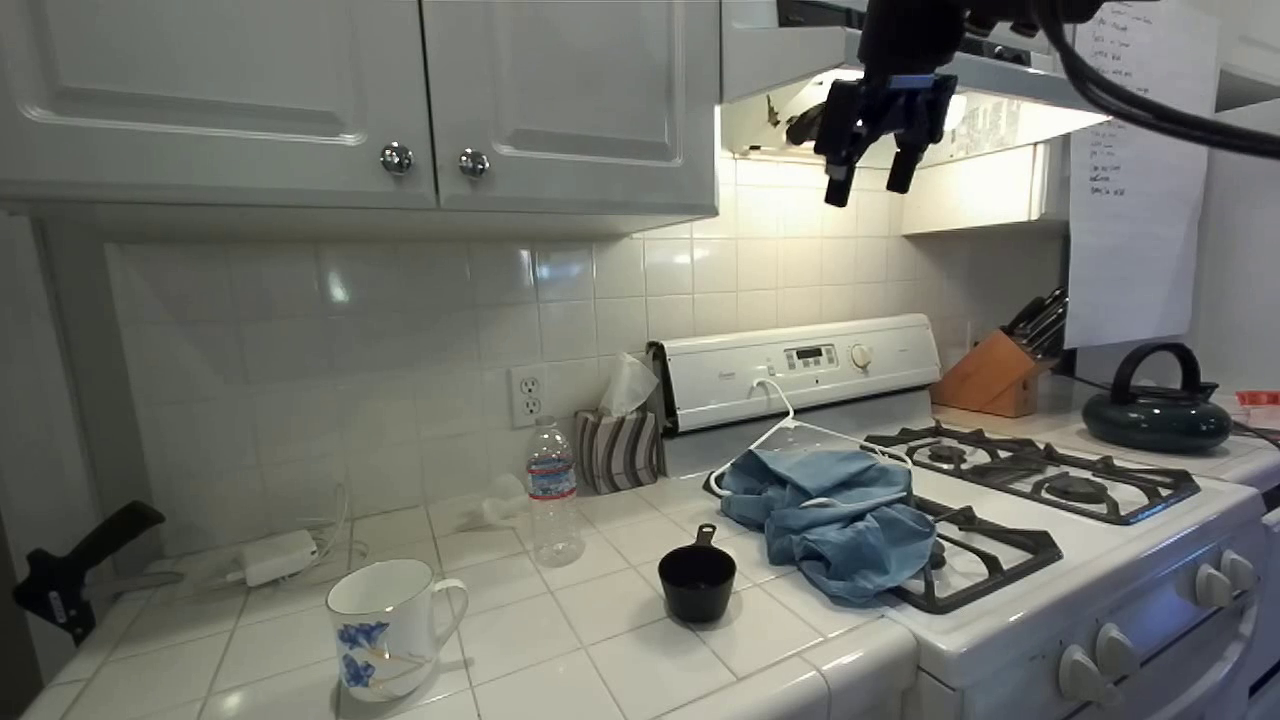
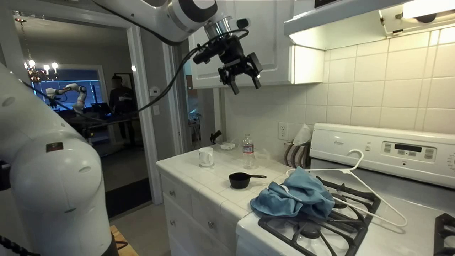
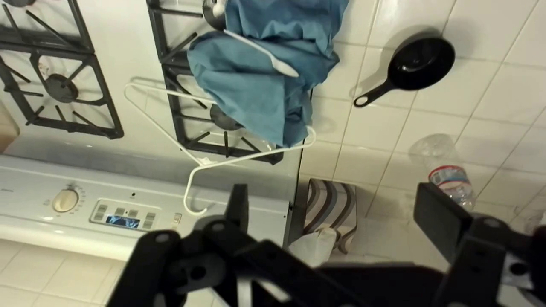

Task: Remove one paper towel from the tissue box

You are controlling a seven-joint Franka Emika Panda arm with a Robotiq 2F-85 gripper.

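The tissue box (image 1: 618, 455) has grey, brown and white wavy stripes. It stands at the back of the tiled counter, against the stove's side, and also shows in an exterior view (image 2: 295, 155). A white paper towel (image 1: 628, 385) sticks up out of its top, also visible in an exterior view (image 2: 302, 135). My gripper (image 1: 869, 185) is open and empty, high above the counter and stove, well apart from the box; it also shows in an exterior view (image 2: 246, 86). In the wrist view the box (image 3: 330, 207) and towel (image 3: 315, 247) appear between the open fingers, the towel partly hidden by the gripper.
A clear bottle (image 1: 553, 490) stands beside the box. A black measuring cup (image 1: 697, 580) and white mug (image 1: 390, 625) are nearer the front. Blue cloth (image 1: 830, 510) and a white hanger (image 2: 385, 199) lie on the stove. Upper cabinets (image 1: 580, 90) and a range hood (image 2: 348, 17) overhang.
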